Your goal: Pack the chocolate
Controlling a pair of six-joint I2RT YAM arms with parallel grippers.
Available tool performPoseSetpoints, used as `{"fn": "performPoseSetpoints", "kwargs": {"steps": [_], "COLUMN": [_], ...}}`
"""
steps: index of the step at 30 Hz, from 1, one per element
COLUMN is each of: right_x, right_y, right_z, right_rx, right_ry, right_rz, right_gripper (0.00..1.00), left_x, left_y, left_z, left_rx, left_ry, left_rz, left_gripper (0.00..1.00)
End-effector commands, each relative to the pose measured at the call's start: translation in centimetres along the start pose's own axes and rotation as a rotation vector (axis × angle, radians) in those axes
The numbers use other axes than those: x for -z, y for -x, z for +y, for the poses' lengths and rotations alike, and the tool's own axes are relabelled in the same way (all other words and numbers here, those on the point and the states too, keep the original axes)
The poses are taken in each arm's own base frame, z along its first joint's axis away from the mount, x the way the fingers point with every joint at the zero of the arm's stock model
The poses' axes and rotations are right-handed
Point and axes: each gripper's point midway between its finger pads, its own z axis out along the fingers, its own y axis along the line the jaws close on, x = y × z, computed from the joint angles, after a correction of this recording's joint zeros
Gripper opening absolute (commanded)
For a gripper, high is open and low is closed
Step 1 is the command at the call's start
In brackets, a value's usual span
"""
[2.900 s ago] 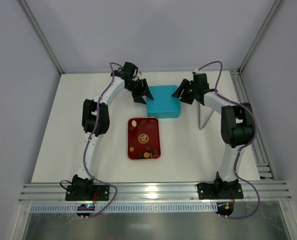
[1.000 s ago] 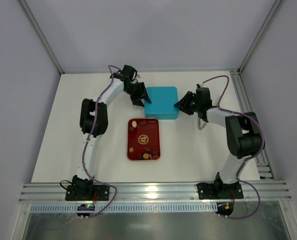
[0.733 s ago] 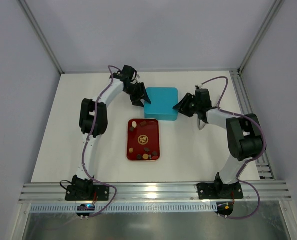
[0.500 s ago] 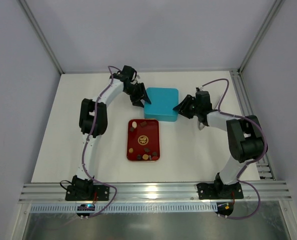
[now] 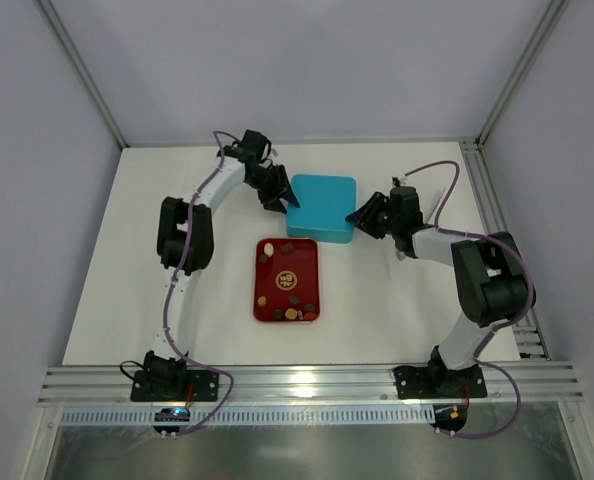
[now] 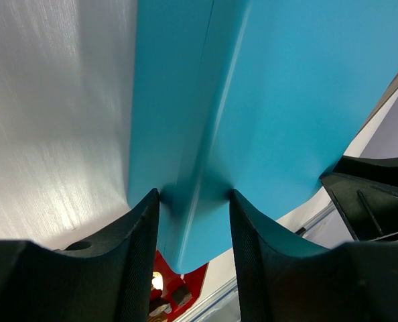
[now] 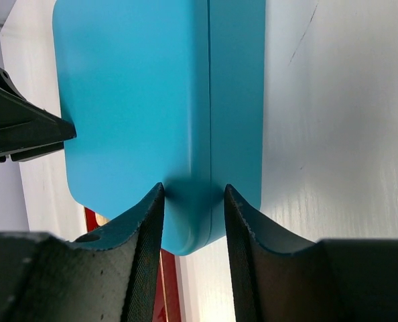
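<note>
Left tool (image 5: 279, 198) pinches the blue box (image 5: 322, 205) at the box's 9 o'clock side. In the left wrist view the left tool (image 6: 192, 201) has a black finger on each side of the box (image 6: 286, 100) edge, and the edge fills the gap between them, so it is grasping the box. The right tool (image 5: 361, 218) does the same at the box's 4 o'clock corner. In the right wrist view the right tool (image 7: 193, 194) has both fingers pressed on the box (image 7: 139, 100), one on top and one on the side.

The box is shut and sits on the white table (image 5: 127, 250). No writing shows on it.

The red tray (image 5: 258, 285) lies just beside the box, at the box's 6 o'clock side. The chocolate (image 5: 295, 300) is in the tray, not in the box. A few small brown and cream bits lie at the tray's 12 o'clock end and more lie at its 6 o'clock end. A gold round mark (image 5: 287, 277) sits in the middle of the tray. It is too small to read.

Under the box, the left wrist view shows a bit of the tray (image 6: 193, 276) with a cream piece and two dark ones (image 6: 180, 295).
</note>
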Motion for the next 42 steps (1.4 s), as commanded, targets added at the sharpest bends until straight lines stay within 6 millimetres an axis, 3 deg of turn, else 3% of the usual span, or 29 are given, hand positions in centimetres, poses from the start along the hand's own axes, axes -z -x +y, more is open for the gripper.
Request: {"fn": "performPoseSetpoints", "kwargs": {"steps": [1,5,8,12,15,18,26,27,33,37,42], "right_x": [0.9,1.0,1.0,1.0,1.1,1.2,1.6,1.6,1.2,0.2,-1.7], "right_y": [-8.5,-8.2,-8.3,-9.3,-10.2,-9.6,-4.7,-3.2,1.7,3.7,4.8], "right_z": [-4.4,-4.1,-3.0,-0.8,0.8,0.6,0.8,0.9,1.3,1.4,1.0], "right_rx": [-0.005,-0.004,0.000,0.044,0.074,0.087,0.059,0.063,0.045,0.032,0.008], "right_ry": [-0.160,-0.157,-0.128,-0.101,-0.082,-0.103,-0.096,-0.092,-0.084,-0.081,-0.092], "right_rz": [0.250,0.253,0.258,0.282,0.298,0.289,0.219,0.195,0.133,0.118,0.118], "right_gripper": [0.24,0.24,0.32,0.33,0.33,0.36,0.54,0.55,0.59,0.59,0.59], "left_x": [-3.9,-4.0,-3.8,-3.0,-2.5,-2.2,-1.5,-1.4,-0.3,0.7,0.9], "left_y": [-3.2,-3.5,-3.3,-1.6,-0.4,0.6,1.3,1.4,2.6,4.2,5.4], "left_z": [6.5,7.3,7.6,6.9,5.9,5.0,4.9,4.8,2.9,2.0,1.8], "left_rx": [0.012,0.007,-0.015,-0.069,-0.101,-0.110,-0.128,-0.131,-0.188,-0.219,-0.230], "left_ry": [0.238,0.273,0.289,0.284,0.261,0.219,0.198,0.190,0.120,0.073,0.018], "left_rz": [0.093,0.109,0.111,0.070,0.043,0.026,0.014,0.011,-0.043,-0.094,-0.118], "left_gripper": [0.36,0.22,0.36,0.55,0.62,0.67,0.71,0.72,0.75,0.77,0.77]}}
